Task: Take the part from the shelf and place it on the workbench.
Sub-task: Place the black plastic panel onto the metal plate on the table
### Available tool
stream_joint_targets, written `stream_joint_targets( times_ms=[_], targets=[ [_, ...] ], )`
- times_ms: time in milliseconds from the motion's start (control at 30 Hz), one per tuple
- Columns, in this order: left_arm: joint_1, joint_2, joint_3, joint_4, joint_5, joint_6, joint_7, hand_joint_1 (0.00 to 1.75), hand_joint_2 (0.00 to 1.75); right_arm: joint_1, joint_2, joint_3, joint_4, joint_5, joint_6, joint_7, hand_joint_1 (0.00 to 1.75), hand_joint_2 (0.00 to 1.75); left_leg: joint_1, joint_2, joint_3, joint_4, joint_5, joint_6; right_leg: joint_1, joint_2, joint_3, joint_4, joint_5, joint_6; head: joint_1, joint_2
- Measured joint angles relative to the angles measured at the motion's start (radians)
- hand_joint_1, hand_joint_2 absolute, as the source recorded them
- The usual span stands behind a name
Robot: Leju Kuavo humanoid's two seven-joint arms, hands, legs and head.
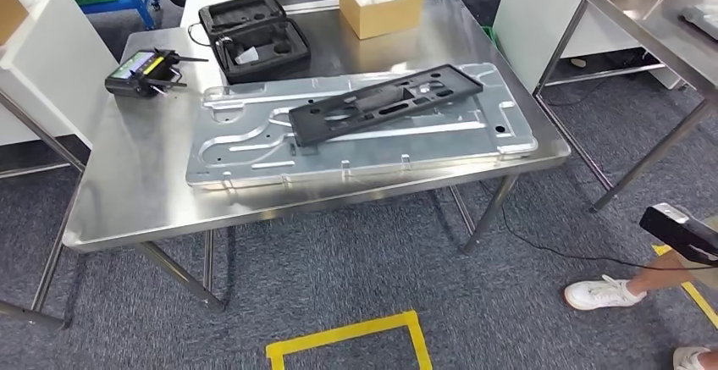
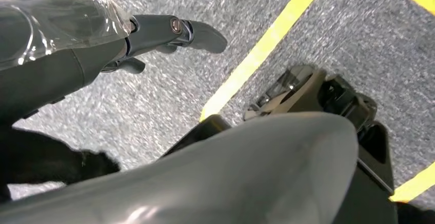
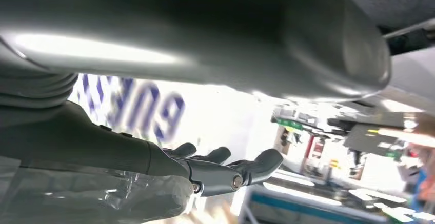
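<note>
**Black part lies on the metal panel; both hands hold nothing**

The black part (image 1: 385, 103), a long flat moulded piece with slots and holes, lies at a slant across the top of a large pressed metal panel (image 1: 254, 162). That panel lies flat on the steel tabletop (image 1: 127, 192), taking up most of its near half. Beyond the panel's far edge sits an open black foam-lined case (image 1: 252, 35), and just beside the case, off the panel's far left corner, is a black handheld controller (image 1: 140, 72) with a lit screen. Past the middle of the panel's far edge stands an open cardboard box (image 1: 378, 2).

On the grey carpet in front of the tabletop, yellow floor tape (image 1: 347, 336) marks a square. To the right of the panel and well apart from it, a person's white shoe (image 1: 599, 294) stands on the carpet.

The left hand (image 2: 154, 37) hangs above the carpet near a yellow tape line, its fingers loosely extended and holding nothing. The right hand (image 3: 215, 170) is likewise empty, its fingers apart and gently curved against a bright, blurred background.
</note>
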Motion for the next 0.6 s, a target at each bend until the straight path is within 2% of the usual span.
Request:
stream_joint_targets(
  times_ms=[33,67,100,133,167,200,267,300,333,367,400,433,467,500,533,567,600],
  targets=[
    [0.000,0.000,0.001,0.000,0.005,0.003,-0.001,0.00,0.00,0.002,0.034,-0.014,0.023,-0.005,-0.038,-0.026,0.00,0.00,0.000,-0.001,-0.008,0.010,0.005,-0.006,0.003,0.001,0.019,-0.033,-0.018,-0.009,0.000,0.000],
    [0.001,0.000,0.002,0.000,0.009,0.006,-0.002,0.00,0.00,0.004,0.067,-0.022,0.047,-0.010,-0.074,-0.053,0.00,0.00,0.001,-0.002,-0.012,0.015,0.011,-0.011,0.006,0.001,0.020,-0.040,-0.020,-0.024,0.000,0.000],
    [0.003,0.000,0.002,0.000,0.014,0.010,-0.003,0.00,0.00,0.004,0.098,-0.025,0.073,-0.018,-0.109,-0.078,0.00,0.00,0.002,-0.003,-0.014,0.017,0.015,-0.016,0.005,-0.002,0.011,-0.034,-0.015,-0.035,0.000,0.000],
    [0.004,0.001,0.002,0.000,0.020,0.013,-0.004,0.00,0.00,0.002,0.126,-0.026,0.098,-0.026,-0.143,-0.102,0.00,0.00,0.004,-0.003,-0.019,0.026,0.005,-0.020,0.005,-0.002,0.003,-0.031,-0.008,-0.045,-0.001,0.000],
    [0.005,0.001,0.002,0.000,0.025,0.016,-0.006,0.00,0.00,-0.003,0.153,-0.027,0.124,-0.037,-0.174,-0.126,0.00,0.00,0.005,-0.003,-0.029,0.051,-0.023,-0.025,0.005,-0.003,-0.006,-0.030,0.001,-0.055,-0.001,0.000],
    [0.005,0.001,0.002,0.000,0.029,0.018,-0.007,0.00,0.00,-0.010,0.178,-0.027,0.151,-0.050,-0.203,-0.148,0.00,0.00,0.007,-0.002,-0.042,0.094,-0.069,-0.030,0.005,-0.003,-0.018,-0.030,0.011,-0.062,-0.002,0.000],
    [0.003,0.001,0.002,0.000,0.037,0.023,-0.008,0.00,0.00,-0.031,0.229,-0.027,0.216,-0.082,-0.254,-0.190,0.00,0.00,0.008,-0.003,-0.070,0.224,-0.170,-0.035,0.008,-0.002,-0.045,-0.030,0.033,-0.069,-0.002,0.000],
    [0.003,0.001,0.002,0.000,0.041,0.026,-0.008,0.00,0.00,-0.047,0.255,-0.025,0.256,-0.102,-0.279,-0.213,0.00,0.00,0.007,-0.003,-0.076,0.280,-0.197,-0.034,0.010,-0.001,-0.060,-0.029,0.045,-0.071,-0.002,0.000],
    [0.003,0.001,0.002,0.000,0.045,0.028,-0.008,0.00,0.00,-0.067,0.282,-0.023,0.301,-0.125,-0.305,-0.239,0.00,0.00,0.004,-0.003,-0.069,0.312,-0.202,-0.029,0.013,0.000,-0.075,-0.029,0.057,-0.072,-0.002,0.000],
    [0.003,0.001,0.002,0.000,0.050,0.030,-0.008,0.00,0.00,-0.090,0.307,-0.020,0.353,-0.150,-0.329,-0.267,0.00,0.00,0.001,-0.003,-0.046,0.310,-0.186,-0.019,0.018,0.002,-0.091,-0.029,0.069,-0.073,-0.002,0.000],
    [0.004,0.001,0.002,0.000,0.054,0.031,-0.008,0.00,0.00,-0.114,0.331,-0.016,0.406,-0.175,-0.349,-0.295,0.00,0.00,-0.005,-0.003,-0.008,0.275,-0.160,-0.005,0.023,0.003,-0.106,-0.029,0.081,-0.074,-0.002,0.000],
    [0.007,0.002,0.001,0.000,0.057,0.032,-0.007,0.00,0.00,-0.139,0.356,-0.012,0.460,-0.198,-0.367,-0.325,0.00,0.00,-0.015,-0.003,0.045,0.210,-0.141,0.014,0.025,0.005,-0.119,-0.029,0.093,-0.076,-0.002,0.000],
    [0.011,0.002,0.001,0.000,0.060,0.033,-0.006,0.00,0.00,-0.166,0.379,-0.008,0.516,-0.219,-0.386,-0.355,0.00,0.00,-0.025,-0.003,0.107,0.124,-0.135,0.033,0.029,0.007,-0.129,-0.030,0.104,-0.076,-0.002,0.000],
    [0.015,0.002,0.001,0.000,0.063,0.033,-0.005,0.00,0.00,-0.191,0.405,-0.003,0.575,-0.237,-0.404,-0.386,0.00,0.00,-0.033,-0.003,0.159,0.046,-0.140,0.044,0.032,0.009,-0.136,-0.031,0.115,-0.075,-0.001,0.000],
    [0.019,0.002,0.000,0.000,0.066,0.035,-0.004,0.00,0.00,-0.216,0.428,0.002,0.634,-0.255,-0.421,-0.418,0.00,0.00,-0.040,-0.003,0.193,-0.010,-0.147,0.048,0.033,0.010,-0.141,-0.035,0.127,-0.073,-0.001,0.000],
    [0.022,0.002,0.000,0.000,0.069,0.036,-0.004,0.00,0.00,-0.240,0.452,0.007,0.693,-0.270,-0.433,-0.445,0.00,0.00,-0.042,-0.003,0.207,-0.042,-0.150,0.047,0.036,0.010,-0.144,-0.041,0.140,-0.070,-0.001,0.000],
    [0.024,0.001,0.000,0.000,0.071,0.037,-0.004,0.00,0.00,-0.260,0.472,0.011,0.749,-0.282,-0.438,-0.465,0.00,0.00,-0.039,-0.003,0.200,-0.053,-0.140,0.041,0.037,0.010,-0.146,-0.047,0.152,-0.066,-0.001,0.000]
  ],
)
